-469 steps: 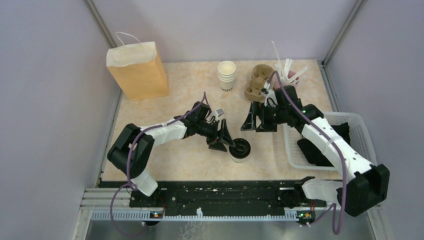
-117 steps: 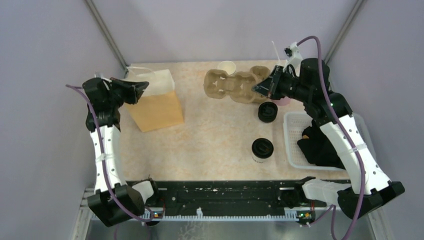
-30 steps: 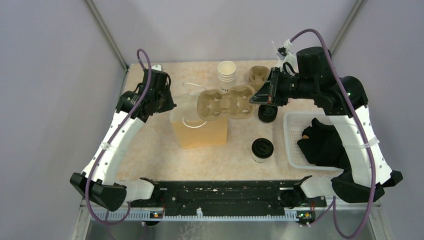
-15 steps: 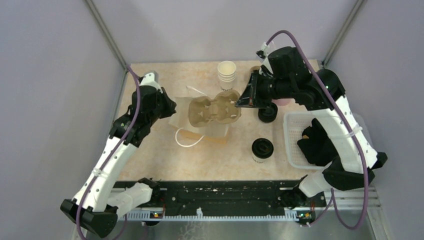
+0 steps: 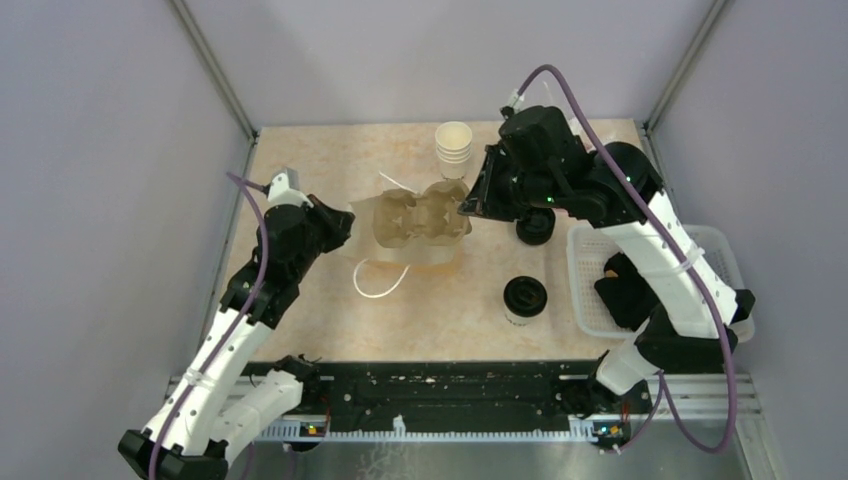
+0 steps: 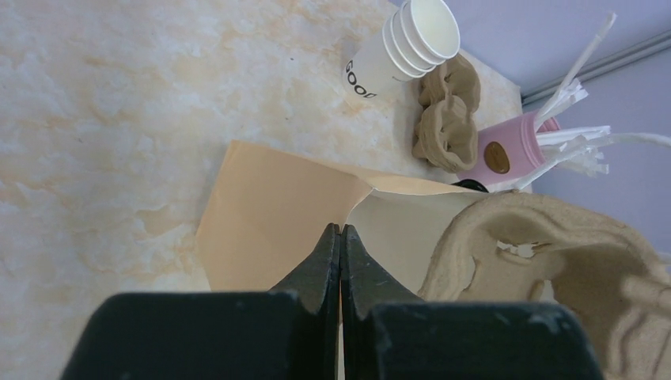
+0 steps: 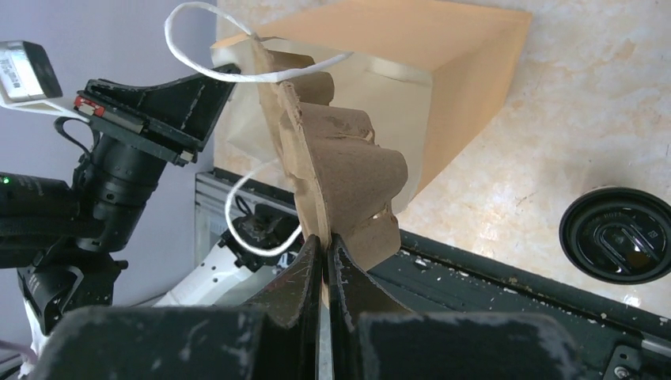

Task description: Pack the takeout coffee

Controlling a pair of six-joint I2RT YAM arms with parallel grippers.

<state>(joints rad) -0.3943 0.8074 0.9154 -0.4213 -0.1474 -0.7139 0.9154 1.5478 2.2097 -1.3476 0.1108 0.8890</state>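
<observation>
Paper bag (image 5: 415, 258), mid-table: mouth held agape by left gripper (image 6: 340, 231), closed hard on the rim's paper edge, evidently to keep the opening spread for loading. White basket (image 5: 580, 300), right side: holds a heap of black cloth (image 5: 622, 295), parked apart from the bag. Pulp cup carrier (image 5: 420, 215): pinched by one edge in right gripper (image 7: 324, 237), closed tight, and held at the bag mouth, apparently for lowering inside; no cup in any visible well. Stack of lidless cups (image 5: 453, 150): stands at the back. Takeout coffee (image 5: 527, 298): stands lidded on the table (image 5: 300, 170) between bag and basket, ungripped, not yet packed.
</observation>
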